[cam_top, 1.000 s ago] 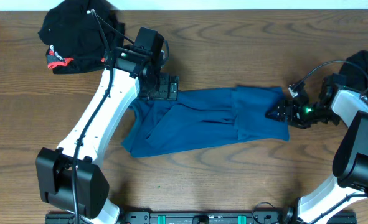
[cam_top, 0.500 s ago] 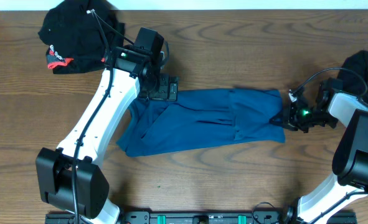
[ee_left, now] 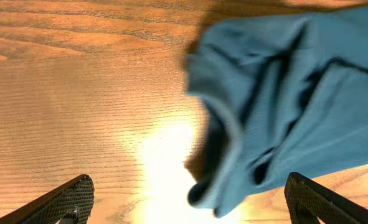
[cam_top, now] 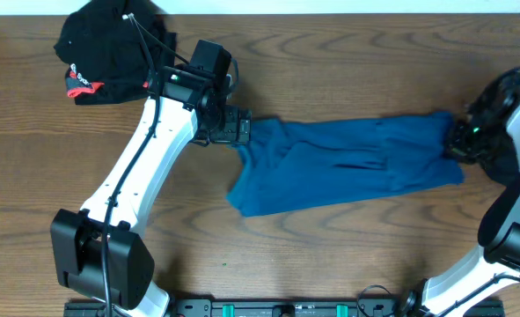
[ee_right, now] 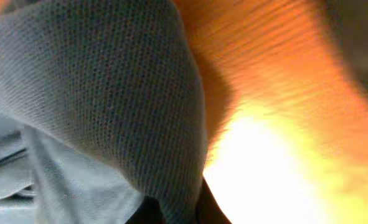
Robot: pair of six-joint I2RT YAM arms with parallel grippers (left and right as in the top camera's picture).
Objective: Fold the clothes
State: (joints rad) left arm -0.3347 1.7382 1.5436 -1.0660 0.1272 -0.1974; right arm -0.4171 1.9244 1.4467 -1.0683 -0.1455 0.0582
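A blue garment [cam_top: 343, 172] lies stretched across the middle of the wooden table. Its right edge is pinched in my right gripper [cam_top: 457, 141], which is shut on the cloth; the blue fabric [ee_right: 109, 106] fills the left half of the right wrist view down to the jaws. My left gripper [cam_top: 235, 126] hovers open over the garment's left end. Under it, the crumpled end of the garment [ee_left: 277, 99] lies between its two wide-apart fingertips [ee_left: 68, 196], not gripped.
A black garment with red trim [cam_top: 110, 48] sits bunched at the back left. Another dark garment [cam_top: 519, 88] lies at the right edge, by the right arm. Bare wood [cam_top: 286, 255] runs along the front.
My right gripper has shut on the blue garment's right edge and dragged it right. The whole garment has slid right. The left arm has not moved.
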